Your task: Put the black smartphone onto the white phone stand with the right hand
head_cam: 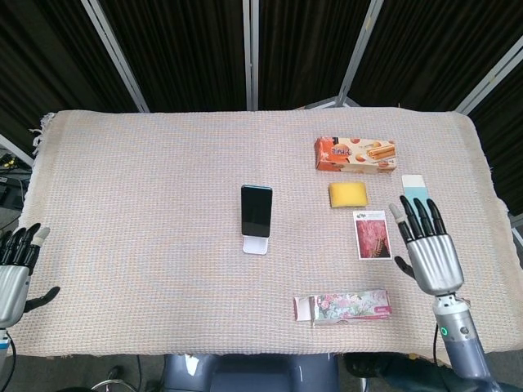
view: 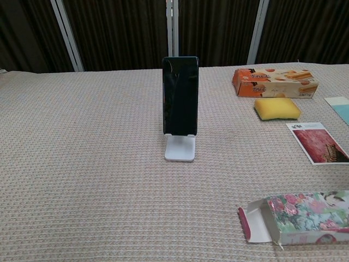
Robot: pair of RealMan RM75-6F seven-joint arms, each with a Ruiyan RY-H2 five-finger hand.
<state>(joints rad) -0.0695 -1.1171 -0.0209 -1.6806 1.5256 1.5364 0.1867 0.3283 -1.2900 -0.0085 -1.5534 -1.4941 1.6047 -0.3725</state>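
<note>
Right hand point(head_cam: 431, 251) spread, apart from one smartphone point(view: 180, 96) on one stand point(view: 180, 147).

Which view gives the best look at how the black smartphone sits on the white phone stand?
The chest view: the black smartphone stands upright and close, its bottom edge seated in the white phone stand. The head view shows it from above, small, with only the stand's base visible.

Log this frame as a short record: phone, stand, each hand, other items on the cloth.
phone: black smartphone upright on white phone stand
right hand: right hand open, holds nothing, apart from phone
left hand: left hand at table's left edge, holds nothing
other items: orange snack box; yellow sponge; floral carton, flap open
task state: appears done
</note>
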